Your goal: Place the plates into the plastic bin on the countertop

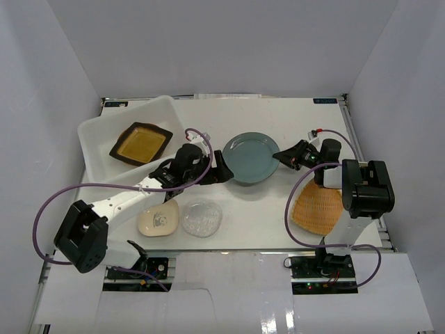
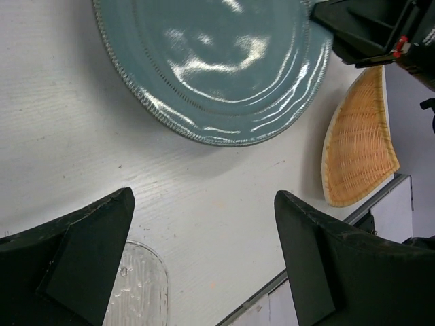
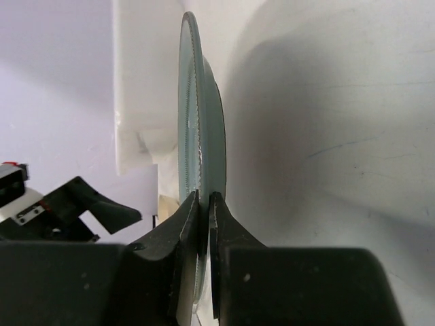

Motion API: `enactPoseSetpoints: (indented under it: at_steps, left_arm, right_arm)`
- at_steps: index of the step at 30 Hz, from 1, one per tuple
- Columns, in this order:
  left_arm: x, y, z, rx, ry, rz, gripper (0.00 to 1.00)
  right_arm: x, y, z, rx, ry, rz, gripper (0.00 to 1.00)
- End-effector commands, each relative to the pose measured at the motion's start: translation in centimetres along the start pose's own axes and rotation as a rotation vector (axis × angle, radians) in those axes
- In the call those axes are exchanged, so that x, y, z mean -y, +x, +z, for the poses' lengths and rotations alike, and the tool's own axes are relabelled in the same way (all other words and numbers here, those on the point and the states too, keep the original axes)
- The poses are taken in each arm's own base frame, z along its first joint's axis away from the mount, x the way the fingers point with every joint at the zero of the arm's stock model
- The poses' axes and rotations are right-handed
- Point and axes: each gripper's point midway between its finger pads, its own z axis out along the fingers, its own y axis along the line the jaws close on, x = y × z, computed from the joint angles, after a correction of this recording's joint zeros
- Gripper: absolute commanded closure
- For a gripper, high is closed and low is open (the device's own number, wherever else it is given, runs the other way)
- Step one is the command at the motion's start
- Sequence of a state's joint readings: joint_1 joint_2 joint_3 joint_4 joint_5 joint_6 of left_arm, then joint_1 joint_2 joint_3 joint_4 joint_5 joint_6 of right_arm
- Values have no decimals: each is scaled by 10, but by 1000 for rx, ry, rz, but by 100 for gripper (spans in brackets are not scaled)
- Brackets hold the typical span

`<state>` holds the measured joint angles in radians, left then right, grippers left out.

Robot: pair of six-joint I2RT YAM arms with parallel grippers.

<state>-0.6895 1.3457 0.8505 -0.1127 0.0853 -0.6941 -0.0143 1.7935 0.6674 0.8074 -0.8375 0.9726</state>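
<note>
Right claw [image 3: 204, 198] is clenched on the round teal glazed plate [image 1: 249, 158] at its rim; opposite it, the left claw [image 2: 204, 197] is held released

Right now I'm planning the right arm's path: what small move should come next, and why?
Probably lift the teal round plate slightly: the right gripper is shut on its rim, and the white translucent plastic bin sits to the left.

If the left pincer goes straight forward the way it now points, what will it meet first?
Most likely the teal plate: the open left pincer faces its near rim across bare countertop. The right pincer grips the opposite edge.
</note>
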Motion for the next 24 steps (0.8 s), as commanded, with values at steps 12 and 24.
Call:
enactPoseSetpoints:
  at_steps: [12,24]
  left_arm:
    - [-5,-47,33,120,136,-102,9]
    - [15,-66,24,209,258,-133,96]
  right_arm:
    - [-95,12,-33,-40,-328,-91,92]
    - [-103,24,-36,-72,-377,-70,92]
